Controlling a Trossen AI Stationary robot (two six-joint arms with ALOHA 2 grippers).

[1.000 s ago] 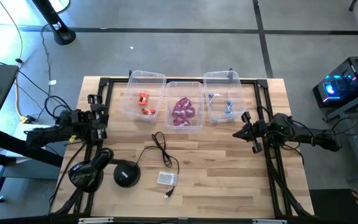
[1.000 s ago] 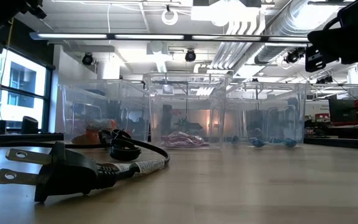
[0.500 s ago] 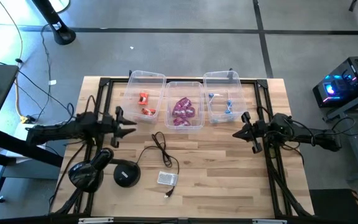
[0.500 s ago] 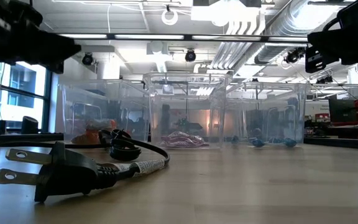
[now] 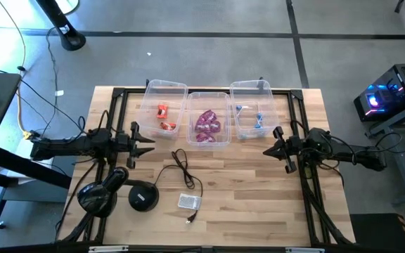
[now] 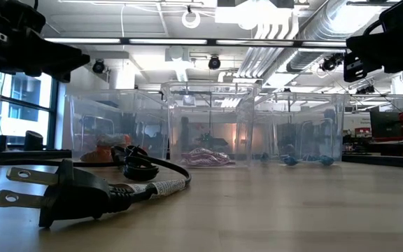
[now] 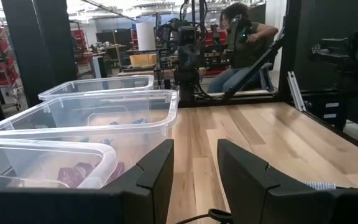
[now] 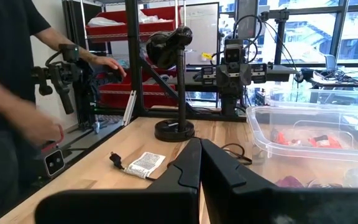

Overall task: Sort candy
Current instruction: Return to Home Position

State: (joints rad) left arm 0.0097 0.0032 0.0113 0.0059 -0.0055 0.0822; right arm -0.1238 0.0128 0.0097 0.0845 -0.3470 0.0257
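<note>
The candy lies sorted in three clear bins at the table's far side. The left bin [image 5: 166, 105] holds orange-red sweets [image 5: 163, 112]. The middle bin [image 5: 209, 116] holds purple ones [image 5: 209, 125]. The right bin [image 5: 250, 109] holds light blue ones [image 5: 258, 119]. My left gripper [image 5: 146, 143] hangs level over the table's left part, near the left bin's front, pointing toward the right edge. Its fingers [image 7: 194, 180] are open with nothing between them. My right gripper [image 5: 267, 150] hangs level at the right, pointing left, its fingers [image 8: 199, 165] shut on nothing.
A black cable with a plug [image 5: 181, 165] and a white paper label lies on the wood near the middle. A black round base [image 5: 143, 197] and a dark headset-like thing [image 5: 100, 197] sit at the near left. A person [image 8: 11, 99] stands at the table's near side.
My left gripper has come down and tipped from a raised slant to level, so its fingers now reach farther toward the table's right edge. The gap between its fingers looks the same. My right arm has kept still.
</note>
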